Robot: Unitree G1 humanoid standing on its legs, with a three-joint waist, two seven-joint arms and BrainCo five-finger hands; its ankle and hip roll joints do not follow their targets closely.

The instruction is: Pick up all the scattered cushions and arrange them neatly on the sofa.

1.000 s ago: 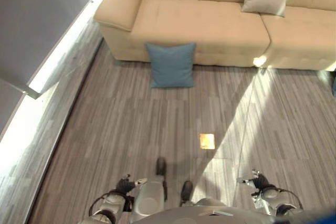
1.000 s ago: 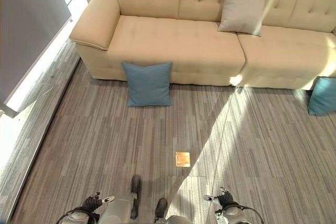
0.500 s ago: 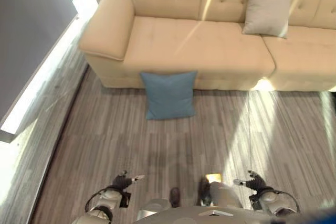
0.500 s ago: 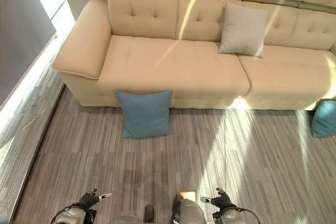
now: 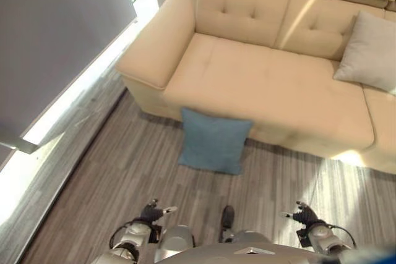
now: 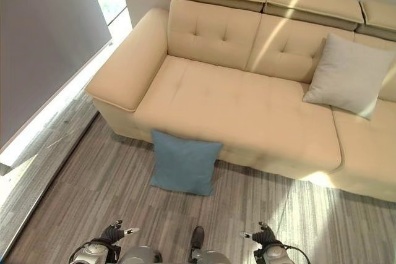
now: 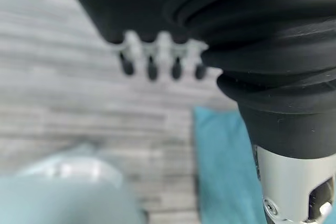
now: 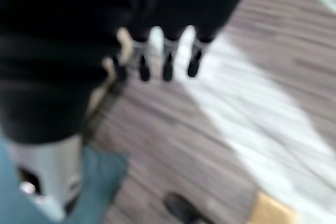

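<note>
Cushion (blue) is seen propped on the floor against the sofa front; left hand and right hand, both relaxed and empty, should be lowered squarely to its sides.

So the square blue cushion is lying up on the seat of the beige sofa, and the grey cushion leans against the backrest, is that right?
Not quite. The square blue cushion stands on the striped wooden floor, propped against the front of the beige sofa, not on its seat, as the right eye view shows. The grey cushion does lean against the backrest.
</note>
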